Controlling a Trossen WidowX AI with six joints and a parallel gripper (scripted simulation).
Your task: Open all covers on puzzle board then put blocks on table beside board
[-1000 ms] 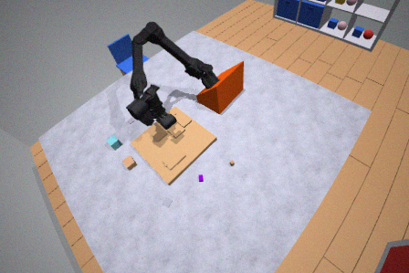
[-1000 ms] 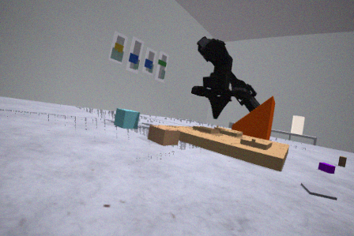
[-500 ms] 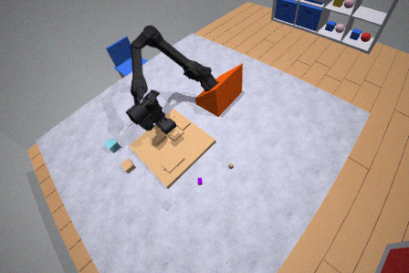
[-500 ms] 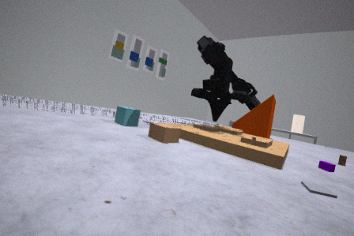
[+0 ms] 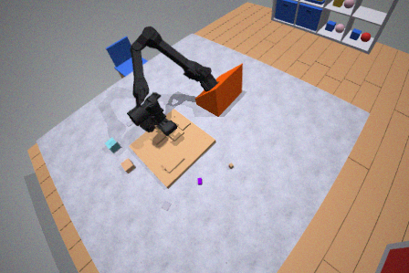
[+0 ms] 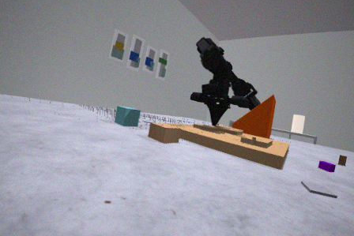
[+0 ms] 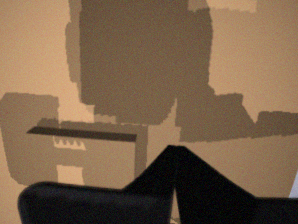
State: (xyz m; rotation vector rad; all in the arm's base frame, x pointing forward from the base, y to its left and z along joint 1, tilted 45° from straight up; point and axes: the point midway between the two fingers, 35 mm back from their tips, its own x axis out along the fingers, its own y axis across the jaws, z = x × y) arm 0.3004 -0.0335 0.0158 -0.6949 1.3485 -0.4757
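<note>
The claw (image 5: 175, 134) and its shadow hide part of the puzzle board (image 5: 194, 149); the wells cannot be made out.
</note>
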